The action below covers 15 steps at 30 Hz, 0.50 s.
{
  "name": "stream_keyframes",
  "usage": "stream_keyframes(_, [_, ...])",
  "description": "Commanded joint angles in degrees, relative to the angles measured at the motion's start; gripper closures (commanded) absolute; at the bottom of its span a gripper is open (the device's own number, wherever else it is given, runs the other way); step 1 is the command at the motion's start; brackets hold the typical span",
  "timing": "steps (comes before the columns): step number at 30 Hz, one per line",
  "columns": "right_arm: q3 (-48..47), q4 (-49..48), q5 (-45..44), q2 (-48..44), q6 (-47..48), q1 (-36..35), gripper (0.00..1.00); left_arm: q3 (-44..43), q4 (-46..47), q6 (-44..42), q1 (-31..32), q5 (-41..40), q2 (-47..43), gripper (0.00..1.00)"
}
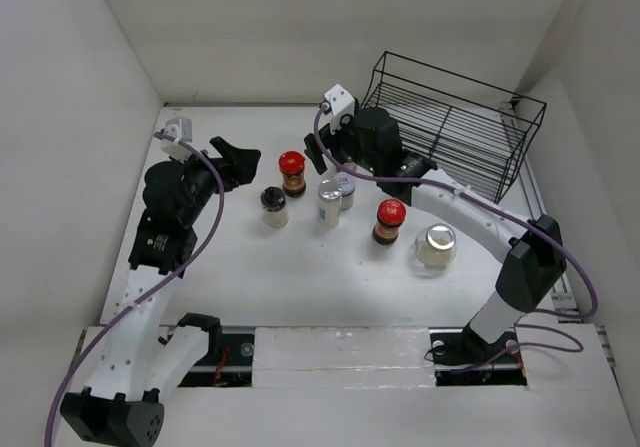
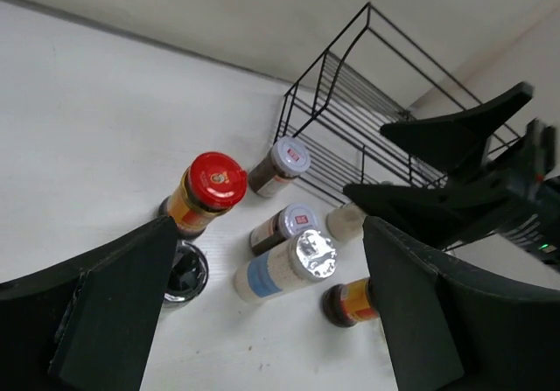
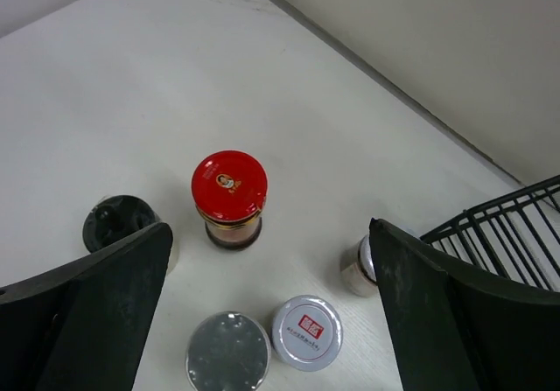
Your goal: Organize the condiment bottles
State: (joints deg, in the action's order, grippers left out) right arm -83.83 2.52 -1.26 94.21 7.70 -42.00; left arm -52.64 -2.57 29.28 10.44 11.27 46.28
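Several small spice jars stand in a cluster mid-table. A red-lidded jar [image 1: 292,171] is at the back left, a black-lidded jar [image 1: 274,205] in front of it. A tall silver-lidded jar [image 1: 329,202] with a blue label stands beside a white-lidded jar [image 1: 346,188]. A second red-lidded jar [image 1: 390,219] and a wide silver-lidded jar [image 1: 436,245] stand to the right. My left gripper [image 1: 243,157] is open and empty, left of the cluster. My right gripper [image 1: 325,157] is open and empty above the cluster's back. The right wrist view shows the red lid [image 3: 229,185], the black lid [image 3: 118,220] and a jar [image 3: 360,267] half hidden by a finger.
A black wire rack [image 1: 450,127] lies tilted at the back right against the wall; it also shows in the left wrist view [image 2: 350,102] and the right wrist view [image 3: 507,225]. White walls close in the table on three sides.
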Motion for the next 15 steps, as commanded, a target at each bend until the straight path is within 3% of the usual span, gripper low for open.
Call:
stream_keyframes(1, [-3.3,-2.1,0.3,1.0,-0.4,0.9,0.0,1.0,3.6,-1.2,0.1,1.5,-0.6,0.17])
stream_keyframes(2, [-3.9,-2.1,1.3,1.8,-0.4,0.9,0.07,1.0,2.9,-1.2,0.1,0.6,-0.6,0.17])
stream_keyframes(3, [-4.4,-2.1,2.4,2.5,-0.4,0.9,0.23,1.0,2.9,-1.9,0.1,-0.3,-0.6,0.18])
stream_keyframes(4, [-5.5,-2.1,3.3,4.1,-0.4,0.9,0.61,1.7,2.9,-1.9,0.1,-0.8,-1.3,0.21])
stream_keyframes(5, [-6.0,-1.6,3.9,4.8,-1.2,0.9,0.82,2.4,3.4,-1.9,0.1,-0.8,-1.3,0.24])
stream_keyframes(6, [-6.7,-1.6,3.9,5.5,-1.2,0.9,0.93,2.9,4.0,-1.9,0.1,-1.4,-1.3,0.31])
stream_keyframes(7, [-7.3,-1.0,3.9,6.2,-1.7,0.9,0.95,2.9,4.0,-1.9,0.1,-2.3,-1.3,0.45])
stream_keyframes(10, [-9.7,0.7,3.9,9.1,-1.7,0.3,0.43,3.4,3.2,-2.5,0.1,-3.6,-1.3,0.74])
stream_keyframes(11, [-11.2,2.6,3.9,10.6,-1.7,0.3,0.15,3.4,3.2,-2.5,0.1,-4.2,-1.3,0.85])
stream_keyframes(13, [-12.0,3.2,3.3,11.2,-1.7,0.3,0.02,2.9,3.2,-2.5,0.1,-4.8,-1.3,0.83])
stream_keyframes(15, [-12.0,3.7,4.1,12.9,-1.7,0.3,0.0,2.9,3.2,-2.5,0.1,-4.8,-0.7,0.7])
